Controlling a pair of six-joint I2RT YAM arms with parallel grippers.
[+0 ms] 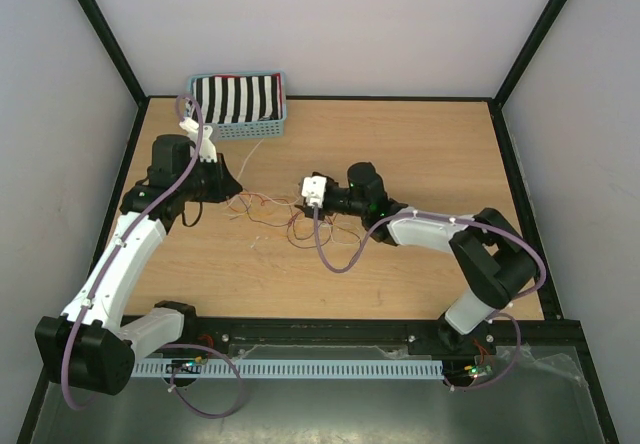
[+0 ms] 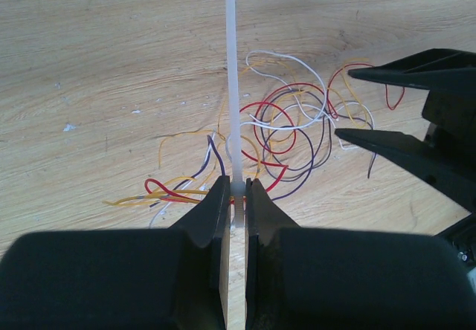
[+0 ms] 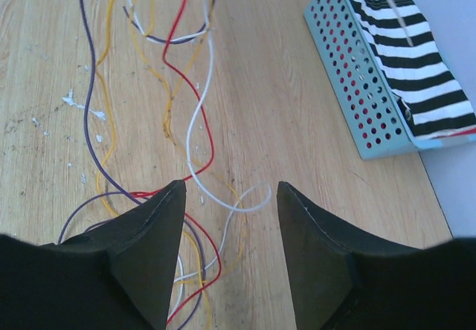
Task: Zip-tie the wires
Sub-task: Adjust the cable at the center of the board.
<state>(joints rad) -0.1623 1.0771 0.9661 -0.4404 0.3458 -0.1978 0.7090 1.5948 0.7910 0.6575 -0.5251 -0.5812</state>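
Observation:
The wires lie in a loose tangle of red, yellow, purple and white loops on the wooden table, between the two arms. My left gripper is shut on a white zip tie. Its strap runs straight away from the jaws, over the near end of the strands. In the top view the left gripper sits at the tangle's left end. My right gripper is open and holds nothing, well above the middle of the wires. Its black fingers also show in the left wrist view.
A light blue perforated basket holding a black-and-white striped cloth stands at the back left of the table, and its wall shows in the right wrist view. Black frame posts and rails border the table.

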